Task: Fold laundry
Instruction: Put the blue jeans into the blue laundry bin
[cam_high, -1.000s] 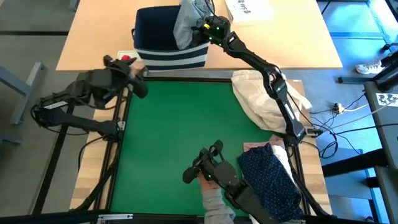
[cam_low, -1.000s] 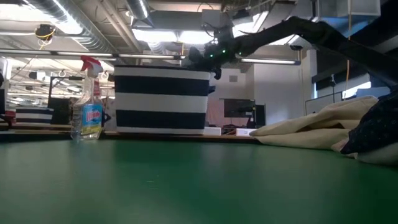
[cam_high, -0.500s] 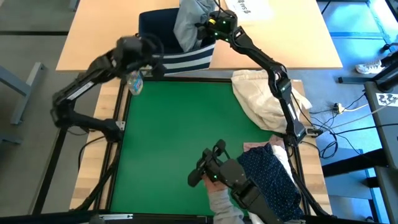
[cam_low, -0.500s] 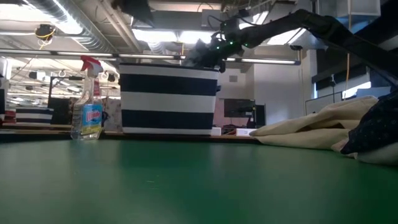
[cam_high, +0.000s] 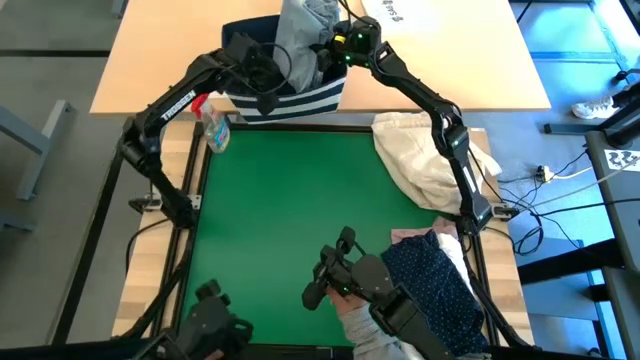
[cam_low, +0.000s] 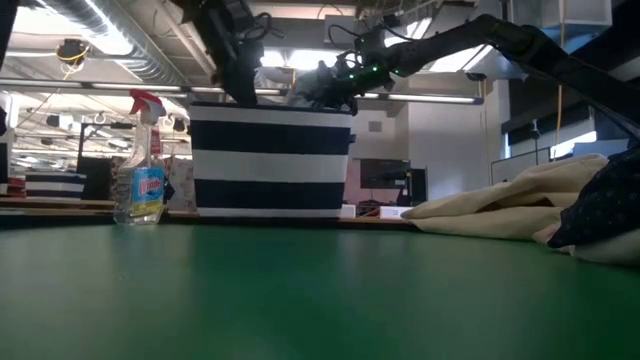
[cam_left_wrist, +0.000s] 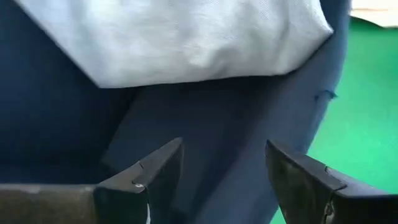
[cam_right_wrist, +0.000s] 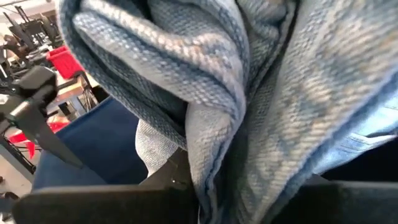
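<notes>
Green mat (cam_high: 290, 210); paper (cam_high: 397, 14) writing illegible.

The jeans (cam_right_wrist: 205, 93) were coarse woven denim; the bin (cam_low: 270, 160) matt cloth; the mat (cam_high: 300, 200) smooth green.

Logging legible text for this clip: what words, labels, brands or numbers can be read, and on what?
None can be read.
White paper: dark print, too small.
Spray bottle: label blurred.
Left arm: white lettering, illegible.
Fiducial tag: pattern only, no words.
</notes>
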